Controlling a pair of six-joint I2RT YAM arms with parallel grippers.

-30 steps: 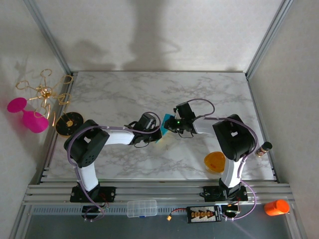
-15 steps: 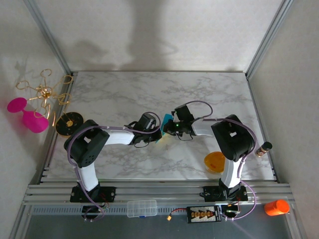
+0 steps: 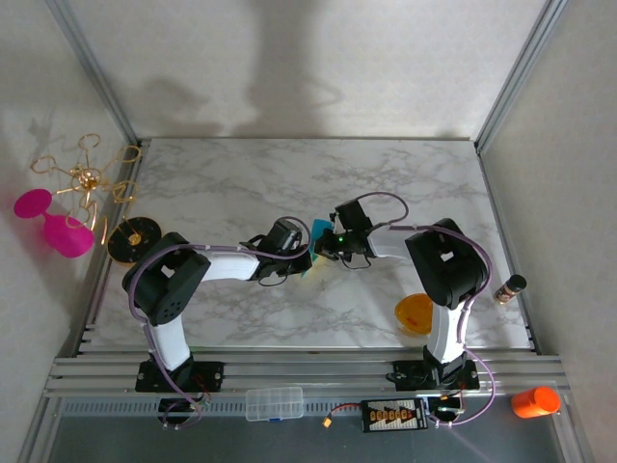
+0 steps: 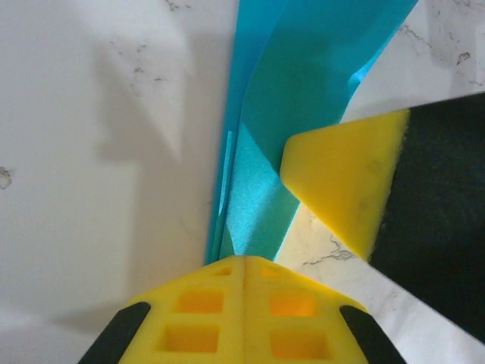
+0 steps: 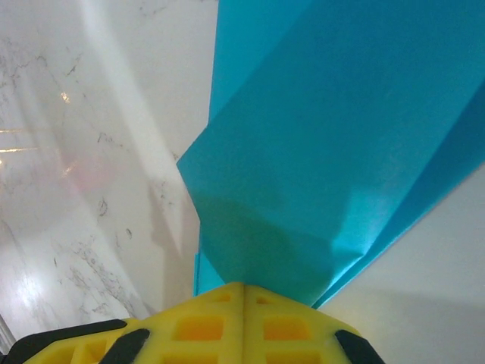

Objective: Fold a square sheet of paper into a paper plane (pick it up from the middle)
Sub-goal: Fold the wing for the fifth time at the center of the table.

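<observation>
Square sheet of paper [image 3: 320,231], partly folded, is held near the tabletop's [image 3: 231,183] middle, left pincer [image 4: 242,262] and right pincer [image 5: 242,287] both clenched on it; opposing pulls could tear the thin sheet.

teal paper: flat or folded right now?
Folded. Left wrist view shows the teal paper in overlapping creased layers, pinched in the shut left hand; the right hand grips it too.

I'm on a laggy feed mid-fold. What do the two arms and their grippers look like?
Both the left arm and right arm have white links, bulky black joints and looping purple cables. The left gripper and right gripper have yellow fingers with square recesses. A green light glows on the right wrist.
</observation>
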